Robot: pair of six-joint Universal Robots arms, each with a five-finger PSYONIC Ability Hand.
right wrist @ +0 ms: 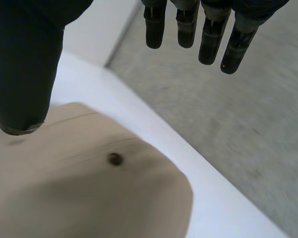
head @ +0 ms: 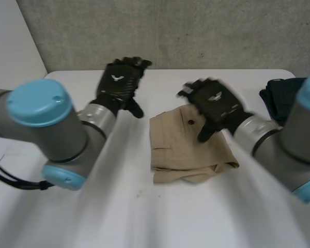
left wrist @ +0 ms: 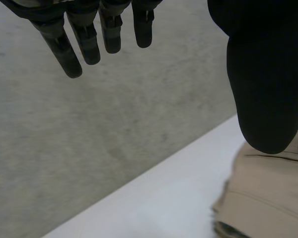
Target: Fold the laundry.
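A tan garment (head: 186,150) lies folded into a small bundle in the middle of the white table (head: 144,217), a dark button (head: 190,122) showing near its far edge. My right hand (head: 214,103) hovers over the bundle's far right corner, its fingers (right wrist: 208,34) straight and holding nothing; under its thumb the tan garment (right wrist: 89,188) and the button (right wrist: 114,159) show. My left hand (head: 121,82) is raised to the left of the bundle, apart from it, with straight fingers (left wrist: 89,39). Beside its thumb an edge of the tan garment (left wrist: 268,193) is visible.
A dark pile of clothing (head: 281,98) sits at the table's far right edge. A grey wall (head: 170,31) rises behind the table. Bare tabletop lies in front of the bundle and to its left.
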